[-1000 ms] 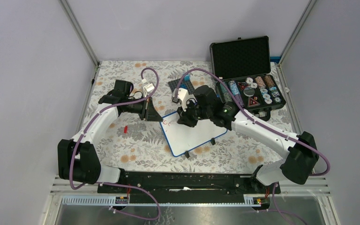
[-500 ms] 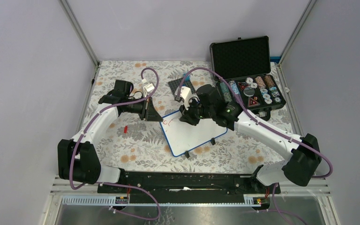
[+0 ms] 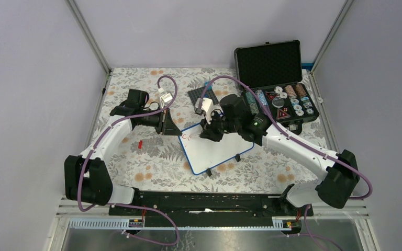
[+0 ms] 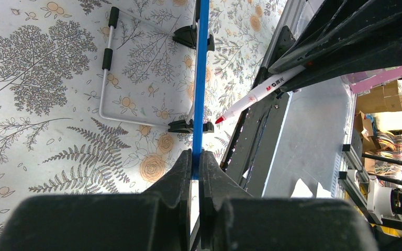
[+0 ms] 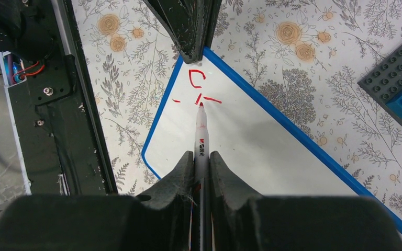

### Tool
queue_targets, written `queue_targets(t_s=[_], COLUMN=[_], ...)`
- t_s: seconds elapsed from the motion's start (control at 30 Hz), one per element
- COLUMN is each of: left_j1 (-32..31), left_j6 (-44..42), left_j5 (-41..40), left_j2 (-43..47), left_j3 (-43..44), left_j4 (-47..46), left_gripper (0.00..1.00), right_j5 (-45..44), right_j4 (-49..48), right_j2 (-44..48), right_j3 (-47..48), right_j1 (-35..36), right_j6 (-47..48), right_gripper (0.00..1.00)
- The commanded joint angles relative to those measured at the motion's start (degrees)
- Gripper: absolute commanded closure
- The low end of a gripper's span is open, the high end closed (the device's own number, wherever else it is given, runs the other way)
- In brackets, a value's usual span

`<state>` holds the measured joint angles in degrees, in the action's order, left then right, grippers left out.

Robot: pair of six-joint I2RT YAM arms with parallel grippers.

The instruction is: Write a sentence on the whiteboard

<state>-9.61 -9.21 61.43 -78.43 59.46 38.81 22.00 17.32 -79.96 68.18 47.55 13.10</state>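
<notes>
1. Hidden: in the top view the right arm's wrist covers the marker (image 5: pixel 201 130) and part of the red strokes (image 5: pixel 201 86). You can read one of them as a C. The left wrist view shows the whiteboard (image 3: pixel 217 151) edge-on, as a blue rim only.
2. The left gripper (image 4: pixel 195 157) is clenched on the board's upper left corner. The right gripper (image 5: pixel 201 157) grasps the marker, tip at the strokes.
3. The board sits mid-frame on a floral tablecloth (image 3: pixel 136 162), between plain grey walls (image 3: pixel 31 78).
4. An open black case (image 3: pixel 272 65) stands near, upper right. A grey brick plate (image 3: pixel 201 95) lies just above the board. A small red piece (image 3: pixel 140 144) lies on the cloth left of it.
</notes>
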Motion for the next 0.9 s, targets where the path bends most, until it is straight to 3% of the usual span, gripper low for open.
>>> queue_targets(t_s=[0.0,0.87], left_j1=[-0.24,-0.21], left_j6=[-0.89,-1.25], left_j5=[0.40,0.45], left_j2=[1.62,1.52], left_j3=[-0.51,-0.88], left_j4=[-0.23,-0.22], left_gripper=[1.00,1.00], right_j5=[-0.53,-2.03], right_j4=[-1.73,-3.20], right_j2=[0.09,-1.61], right_j3=[2.29,4.05], right_j1=[-0.18,-0.22], right_j6=[0.18,-0.84], right_gripper=[1.00,1.00])
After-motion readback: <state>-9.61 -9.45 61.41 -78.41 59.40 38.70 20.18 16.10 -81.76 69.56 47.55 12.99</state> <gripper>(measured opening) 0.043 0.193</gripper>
